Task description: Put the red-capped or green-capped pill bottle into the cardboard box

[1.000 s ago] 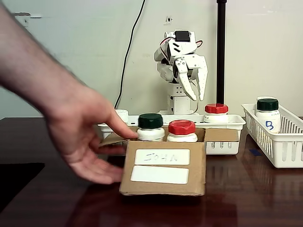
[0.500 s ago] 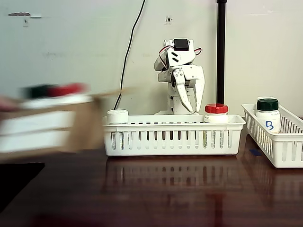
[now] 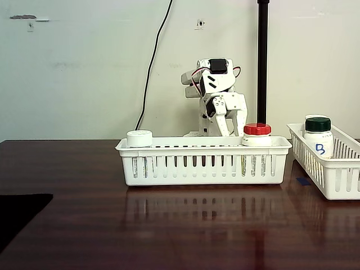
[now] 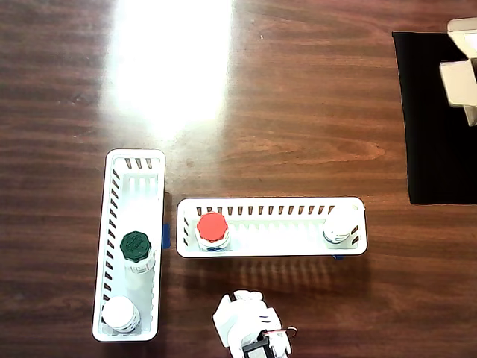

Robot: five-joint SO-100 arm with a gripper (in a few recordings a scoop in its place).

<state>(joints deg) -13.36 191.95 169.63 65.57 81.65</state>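
Note:
The red-capped pill bottle (image 3: 257, 134) (image 4: 212, 230) stands at one end of the long white basket (image 3: 205, 164) (image 4: 283, 202). The green-capped pill bottle (image 3: 318, 134) (image 4: 136, 248), marked with a blue letter, stands in the second white basket (image 3: 337, 175) (image 4: 112, 216). My gripper (image 3: 229, 122) (image 4: 237, 307) hangs behind the long basket, fingers pointing down, just left of the red cap in the fixed view. It is shut and holds nothing. A pale cardboard shape with flaps (image 4: 460, 71), which looks like the cardboard box, is cut off by the overhead view's right edge.
A white-capped bottle (image 3: 139, 138) (image 4: 341, 224) stands at the long basket's other end. Another white-capped bottle (image 4: 121, 315) sits in the second basket beside the green one. A black mat (image 3: 19, 216) (image 4: 436, 149) covers a table corner. A black pole (image 3: 262, 62) rises behind the arm.
A person's hand lifted the cardboard box, with a green-capped and a red-capped bottle in it, away to the left and out of the fixed view. My gripper has sunk lower behind the basket.

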